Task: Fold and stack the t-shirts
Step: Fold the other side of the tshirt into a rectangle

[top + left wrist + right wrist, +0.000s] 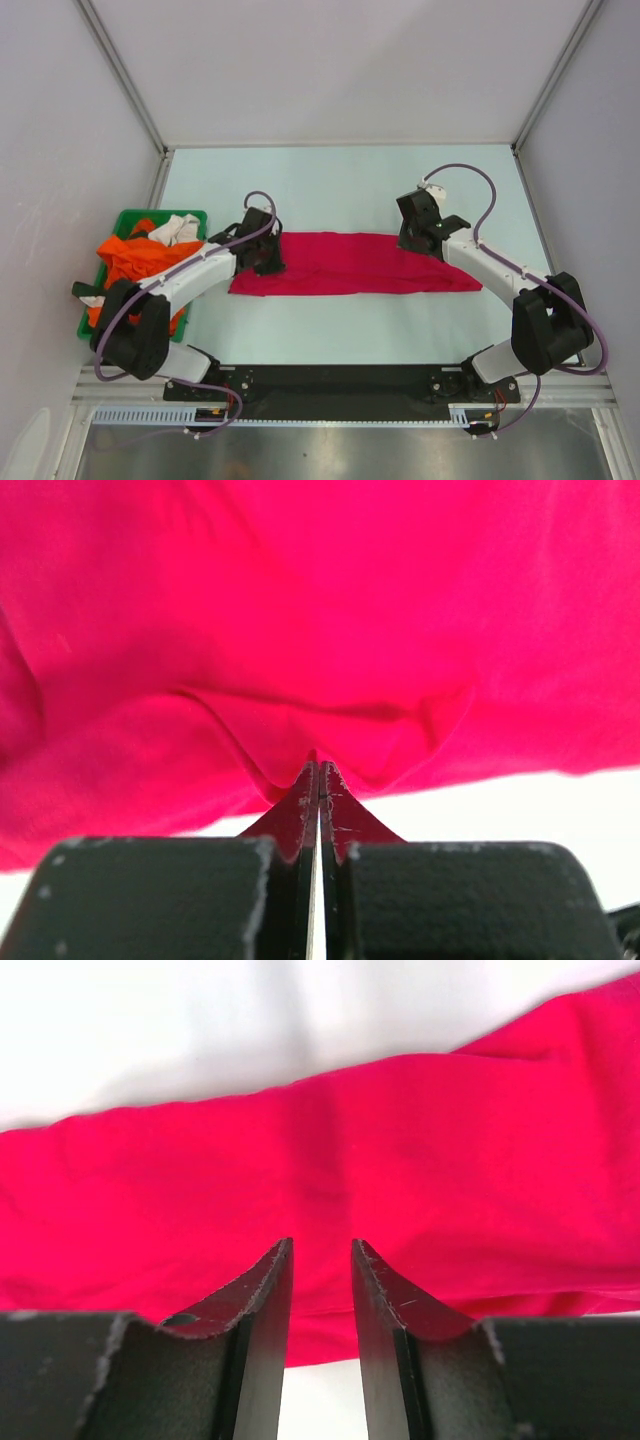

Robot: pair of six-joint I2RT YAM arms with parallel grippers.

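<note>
A crimson-pink t-shirt (350, 262) lies folded into a long strip across the middle of the table. My left gripper (268, 262) is at its left end. In the left wrist view the gripper (319, 765) is shut, with a peak of the crimson cloth (300, 630) pinched at its tips. My right gripper (418, 238) hovers over the strip's right part near the far edge. In the right wrist view its jaws (321, 1245) stand apart over the crimson cloth (350, 1180), with nothing between them. Orange t-shirts (135, 260) lie crumpled in the tray at the left.
The green plastic tray (195, 215) sits at the table's left edge and also holds a white cloth (178, 230). White walls with metal frame posts enclose the table on three sides.
</note>
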